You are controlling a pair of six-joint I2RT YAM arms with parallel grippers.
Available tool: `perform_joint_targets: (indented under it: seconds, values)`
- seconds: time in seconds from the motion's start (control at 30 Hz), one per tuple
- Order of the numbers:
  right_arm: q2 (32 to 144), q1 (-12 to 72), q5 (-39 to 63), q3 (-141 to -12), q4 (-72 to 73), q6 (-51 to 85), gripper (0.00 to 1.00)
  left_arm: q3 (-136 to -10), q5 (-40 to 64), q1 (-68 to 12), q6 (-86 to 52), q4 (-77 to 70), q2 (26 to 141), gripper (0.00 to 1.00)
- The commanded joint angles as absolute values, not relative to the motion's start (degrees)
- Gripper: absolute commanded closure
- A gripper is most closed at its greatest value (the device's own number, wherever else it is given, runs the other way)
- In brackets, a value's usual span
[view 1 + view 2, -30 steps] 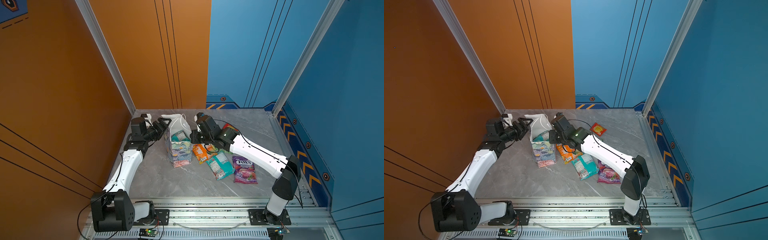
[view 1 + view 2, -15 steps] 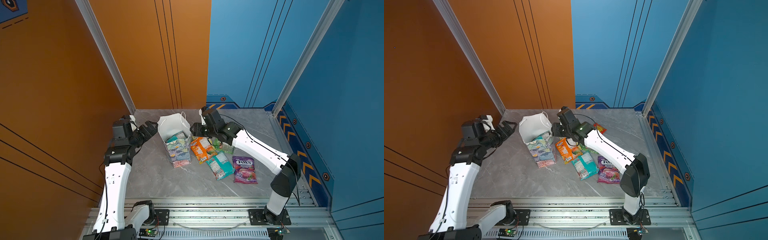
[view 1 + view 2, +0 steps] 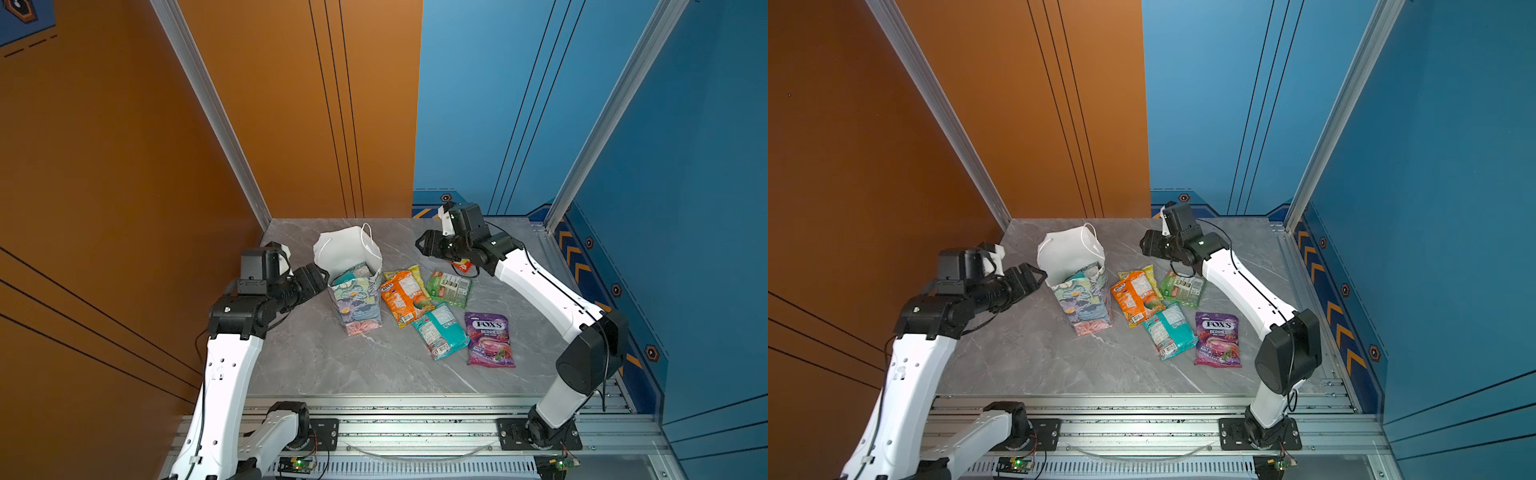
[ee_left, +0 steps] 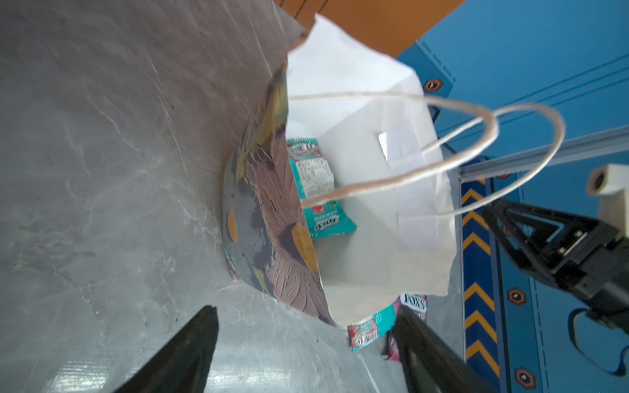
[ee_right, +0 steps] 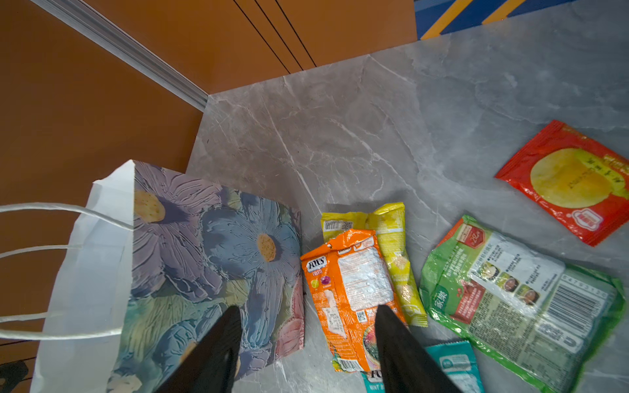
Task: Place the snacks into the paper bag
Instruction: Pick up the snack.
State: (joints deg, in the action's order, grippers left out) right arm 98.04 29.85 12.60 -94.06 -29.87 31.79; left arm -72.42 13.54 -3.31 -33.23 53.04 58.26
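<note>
Beside the paper bag [image 5: 211, 258], orange packet [image 5: 340, 289], "FOX'S FRUITS"

From here, the purple packet [image 3: 489, 338] reads "FOX'S BERRIES". The orange packet [image 5: 350, 299] says "FOX'S FRUITS". The teal packet [image 5: 456, 367] shows "MINT". The green packet [image 5: 517, 299] carries "家樂" beside small print too fine to read.

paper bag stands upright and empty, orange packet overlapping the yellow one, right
Not empty: the left wrist view shows a teal packet inside the paper bag. The bag does stand upright, and the orange packet does overlap the yellow one.
</note>
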Motion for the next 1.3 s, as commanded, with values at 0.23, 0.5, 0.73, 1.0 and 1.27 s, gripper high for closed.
perform_joint_targets:
  seconds: [0.23,0.5,0.73,1.0,1.27]
  values:
    - [101.0,28.6,25.7,-90.2,-34.0,23.2,0.38,-74.6,4.8,-6.7,-33.1,56.7,63.1,0.23]
    - [106.0,27.8,29.3,-86.9,-34.0,21.8,0.41,-76.0,6.1,-8.3,-33.5,54.8,66.9,0.26]
    - [107.5,26.3,30.4,-84.6,-32.5,21.6,0.42,-77.0,4.8,-8.7,-33.7,54.8,69.0,0.34]
    - [109.3,23.4,33.4,-81.8,-29.1,22.3,0.45,-78.4,5.0,-8.7,-32.5,54.8,71.1,0.53]
    - [111.7,22.4,36.6,-80.8,-26.5,21.8,0.49,-79.3,5.0,-8.1,-31.8,54.9,71.6,0.74]
